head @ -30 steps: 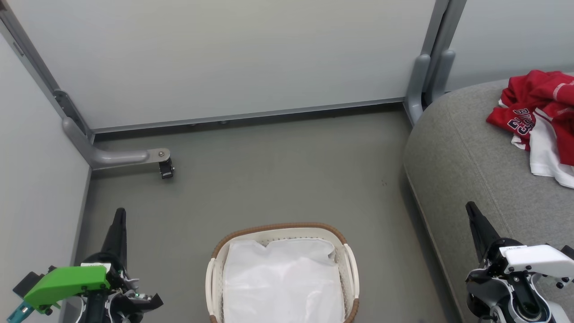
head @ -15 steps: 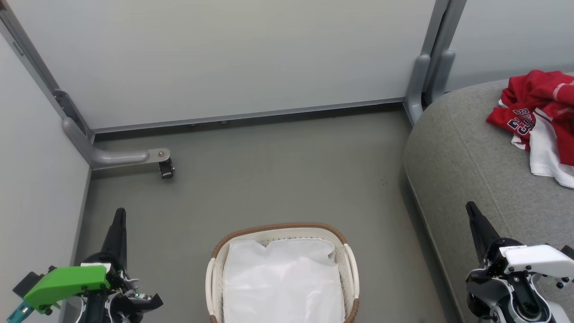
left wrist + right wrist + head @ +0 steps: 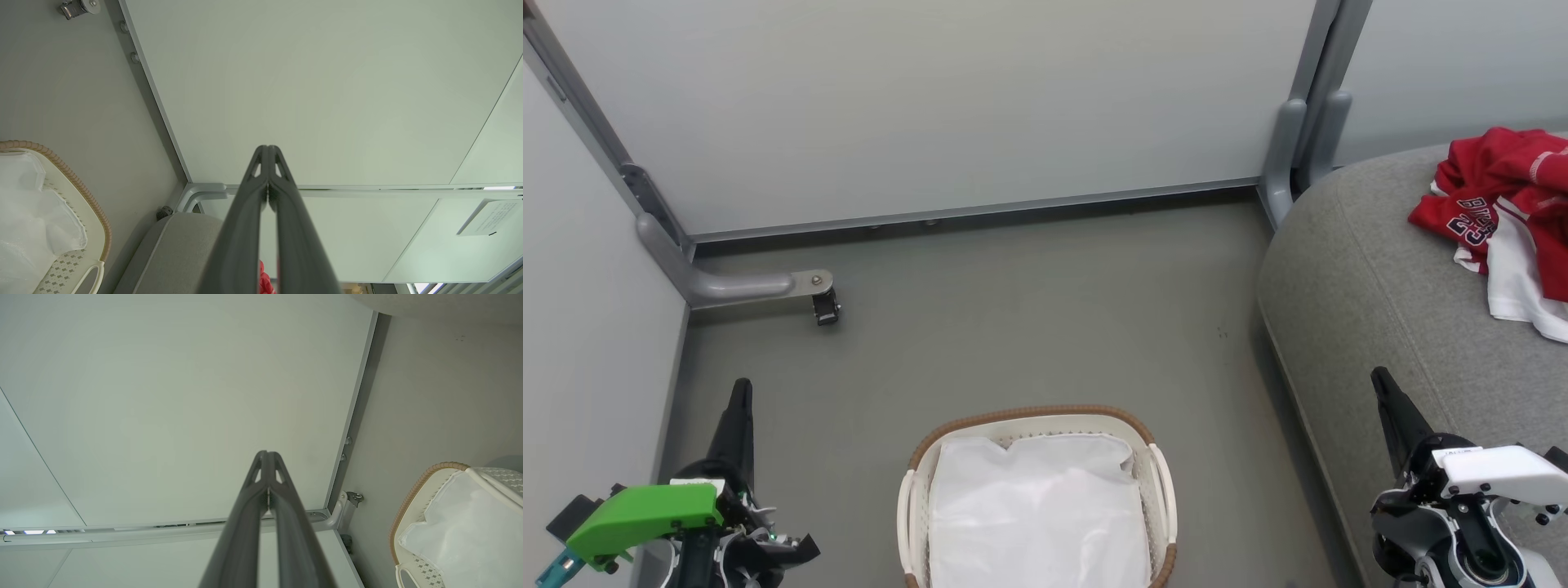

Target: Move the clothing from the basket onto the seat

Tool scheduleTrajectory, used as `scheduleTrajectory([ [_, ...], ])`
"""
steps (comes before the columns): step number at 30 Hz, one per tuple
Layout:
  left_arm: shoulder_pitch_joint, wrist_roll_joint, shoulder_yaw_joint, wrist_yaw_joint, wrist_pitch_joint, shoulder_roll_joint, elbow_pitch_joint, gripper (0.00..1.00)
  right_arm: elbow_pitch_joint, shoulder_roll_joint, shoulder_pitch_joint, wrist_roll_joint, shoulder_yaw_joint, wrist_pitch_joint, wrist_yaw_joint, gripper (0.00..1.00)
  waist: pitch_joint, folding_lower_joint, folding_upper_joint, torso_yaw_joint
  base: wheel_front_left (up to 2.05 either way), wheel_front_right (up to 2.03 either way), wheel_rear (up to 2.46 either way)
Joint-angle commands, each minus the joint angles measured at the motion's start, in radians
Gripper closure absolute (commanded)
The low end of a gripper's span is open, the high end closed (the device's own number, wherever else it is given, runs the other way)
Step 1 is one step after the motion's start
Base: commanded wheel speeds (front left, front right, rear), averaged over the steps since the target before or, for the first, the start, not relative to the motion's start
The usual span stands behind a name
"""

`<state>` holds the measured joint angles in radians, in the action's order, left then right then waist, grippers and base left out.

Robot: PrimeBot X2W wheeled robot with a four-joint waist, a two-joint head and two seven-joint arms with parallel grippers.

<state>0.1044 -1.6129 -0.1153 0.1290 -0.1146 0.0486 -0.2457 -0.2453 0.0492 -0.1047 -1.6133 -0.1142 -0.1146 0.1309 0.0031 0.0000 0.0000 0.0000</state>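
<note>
**Red clothing rests on the grey seat; both sets of fingers clenched empty**

The bright red soft clothing (image 3: 1494, 196), one piece a jersey with white trim and dark lettering, lies bunched on the large rounded light grey woven seat (image 3: 1364, 310). It is well apart from the oval white perforated basket with a brown woven rim (image 3: 1029, 412), which stands on the grey floor (image 3: 1029, 327) with a plain white sheet (image 3: 1037, 506) inside. The left fingers (image 3: 737, 425) and right fingers (image 3: 1395, 408) are pressed together, grasping nothing, one set either side of the basket.

Lab test bay, pale partition panels (image 3: 931, 106), castor foot (image 3: 825, 308)
</note>
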Motion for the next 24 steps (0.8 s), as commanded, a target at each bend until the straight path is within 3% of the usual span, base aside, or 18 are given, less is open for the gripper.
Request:
scheduleTrajectory([
  [1, 0.010, 0.002, -0.002, 0.005, -0.004, 0.003, 0.002, 1.00, 0.002, 0.003, -0.008, 0.002, -0.002, -0.003, 0.000, 1.00, 0.000, 0.0000, 0.0000, 0.000, 0.00, 0.00, 0.00],
  [24, 0.010, 0.001, -0.002, 0.005, -0.004, 0.003, 0.002, 1.00, 0.002, 0.003, -0.008, 0.002, -0.003, -0.003, 0.000, 1.00, 0.000, 0.0000, 0.0000, 0.000, 0.00, 0.00, 0.00],
])
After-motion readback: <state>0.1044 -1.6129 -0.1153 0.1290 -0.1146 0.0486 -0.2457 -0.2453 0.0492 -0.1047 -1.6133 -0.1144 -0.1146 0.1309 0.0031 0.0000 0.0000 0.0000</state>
